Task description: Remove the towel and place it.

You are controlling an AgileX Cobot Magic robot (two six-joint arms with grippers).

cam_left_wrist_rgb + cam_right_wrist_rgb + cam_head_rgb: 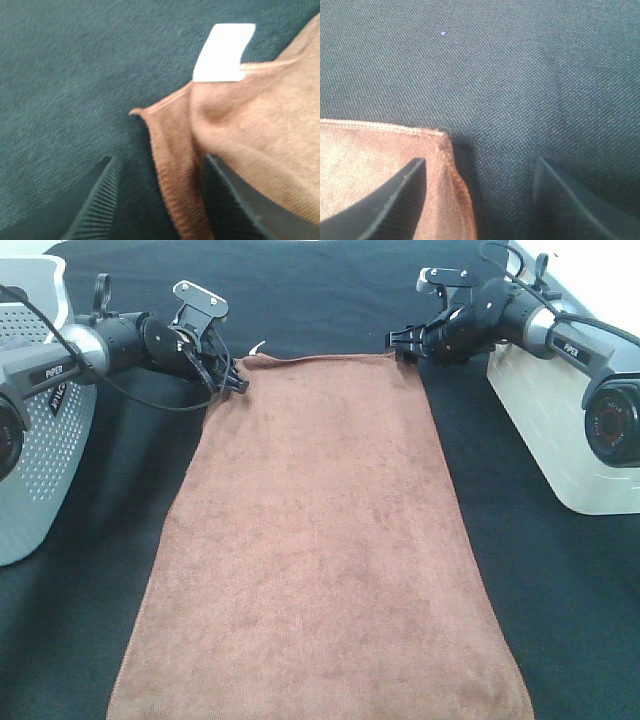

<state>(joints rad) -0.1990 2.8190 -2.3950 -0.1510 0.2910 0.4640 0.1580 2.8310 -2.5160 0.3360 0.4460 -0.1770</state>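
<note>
Exterior high view shows us the large reddish-brown soft-pile towel [320, 540] lying flat down the middle of the black cloth-covered tabletop [560, 620], its far hem toward the far edge, its near end running off the near edge of the picture. We judge the task barely begun: nothing is lifted yet, so the grasp, the removal and the placing all remain. At the towel's far-left corner, beside the small white tag [223, 52], our left gripper [232, 376] stands part-open, its jaws straddling the bunched hem without pinching it. At the far-right corner our right gripper [400, 341] stands part-open, one jaw over the pile, the other over bare cloth.
</note>
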